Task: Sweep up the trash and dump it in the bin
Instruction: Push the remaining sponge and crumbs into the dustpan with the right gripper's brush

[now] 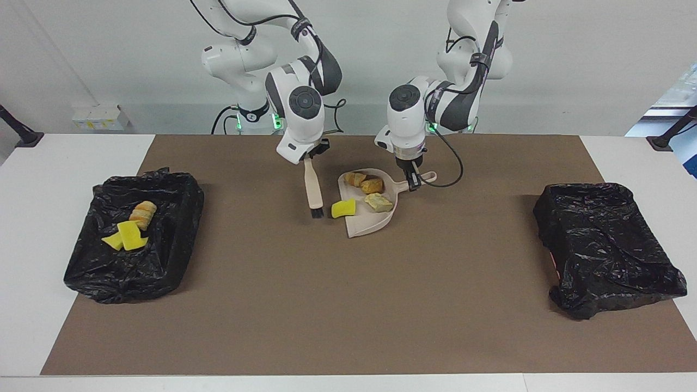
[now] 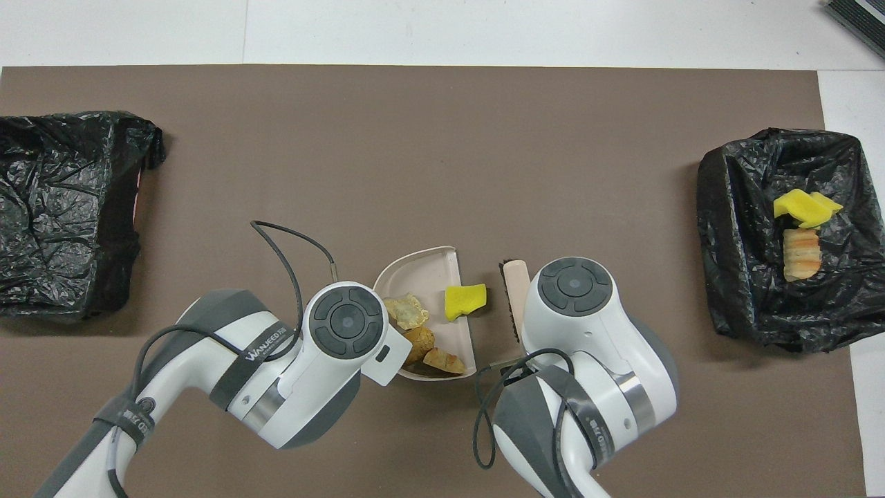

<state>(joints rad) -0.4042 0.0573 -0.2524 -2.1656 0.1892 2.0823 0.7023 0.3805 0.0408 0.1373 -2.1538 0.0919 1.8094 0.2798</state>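
At the dustpan's handle, near the mat's robot-side edge, our left gripper (image 1: 413, 182) is clamped on the dustpan (image 1: 370, 218); our right gripper (image 1: 311, 158) is clamped on the brush (image 1: 313, 191), whose black bristles hover above the mat beside the pan. Three tan, crusty lumps (image 1: 366, 185) lie inside; the yellow sponge chunk (image 1: 343, 208) straddles the pan's open lip. We judge the trash light, soft and easily spilled, so we carry it by the stiff plastic pan. One lined bin (image 1: 136, 234) already holds scraps.

Two black-lined bins (image 1: 136, 234) (image 1: 604, 245). One dustpan (image 1: 375, 220), one brush (image 1: 313, 190). Yellow sponge chunks: one at the dustpan's edge (image 1: 343, 208), two in a bin (image 1: 125, 238). Bread lumps: three in the dustpan (image 1: 372, 185), one in a bin (image 1: 144, 213).
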